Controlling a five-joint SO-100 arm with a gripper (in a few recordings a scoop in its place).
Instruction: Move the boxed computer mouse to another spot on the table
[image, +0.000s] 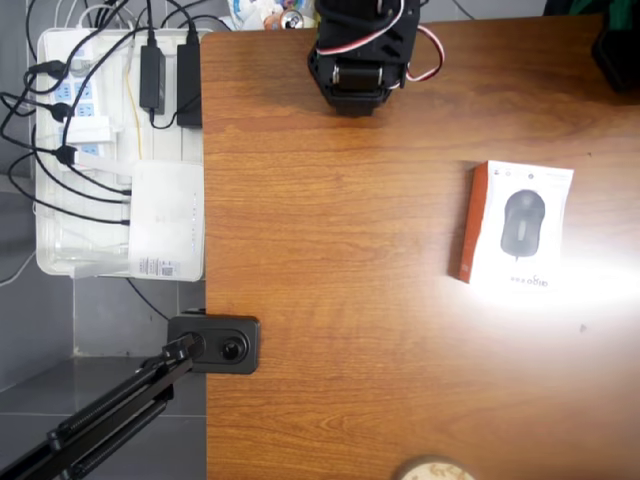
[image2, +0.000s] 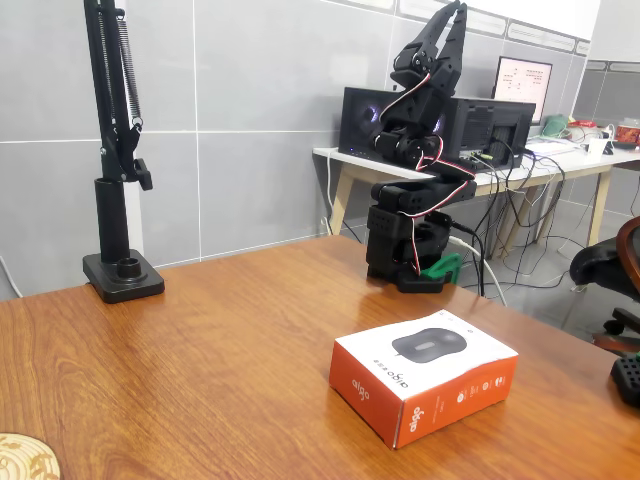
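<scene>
I am wearing matte black plastic all over my arm (image2: 415, 150); red and white cables are looping along my blocky joints; my base (image2: 405, 250) is sitting square and chunky.

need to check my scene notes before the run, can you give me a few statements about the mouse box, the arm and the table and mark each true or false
1. The flat white rectangular box picturing a dark grey mouse lies flat on the brown wood-grain table. True.
2. The black gripper is clamped on the box. False: it is raised high above the arm's base, pointing up, well away from the box.
3. The box has an orange side edge. True.
4. The box sits inside the white plastic tray of cables and power strips. False: the tray is off the table's left edge in the overhead view, and the box is on the right part of the table.
5. A black camera stand base rests on the table. True.
</scene>
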